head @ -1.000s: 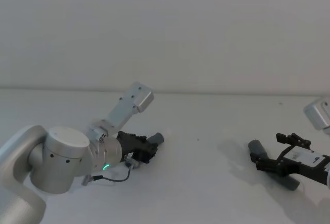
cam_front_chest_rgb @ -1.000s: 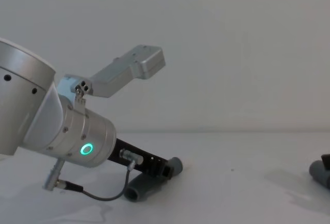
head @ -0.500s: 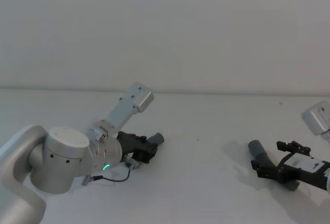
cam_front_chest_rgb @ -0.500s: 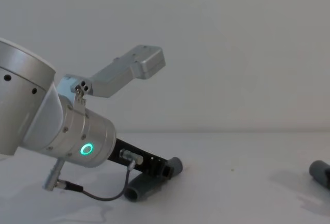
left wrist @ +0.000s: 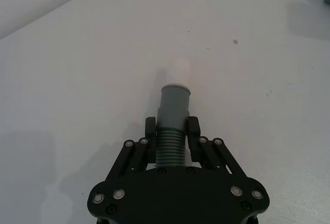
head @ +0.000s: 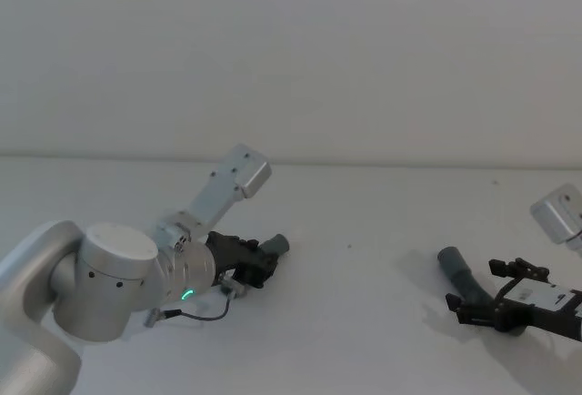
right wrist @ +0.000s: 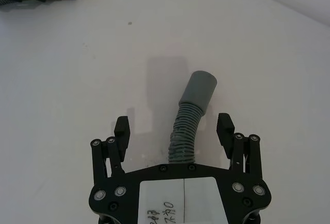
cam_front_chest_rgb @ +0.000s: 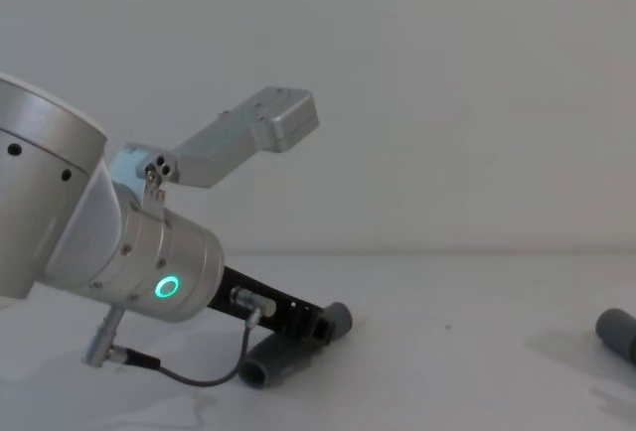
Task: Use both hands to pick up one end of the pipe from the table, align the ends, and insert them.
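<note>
Left pincer (left wrist: 171, 131) is clamped narrow on the ribbed part of the tipped pipe piece (left wrist: 174, 105), toward the left side of the surface (left wrist: 77, 79); the whitish tip (left wrist: 178, 72) points away from it, low by the surface. Right pincer (right wrist: 172, 126) stands wide near the right edge, a finger (right wrist: 121, 128) on each side of the sleeve pipe piece (right wrist: 193, 105) without touching it. That piece lies flat on the surface, its smooth round end (right wrist: 201, 85) pointing away, well apart from the tipped pipe piece
</note>
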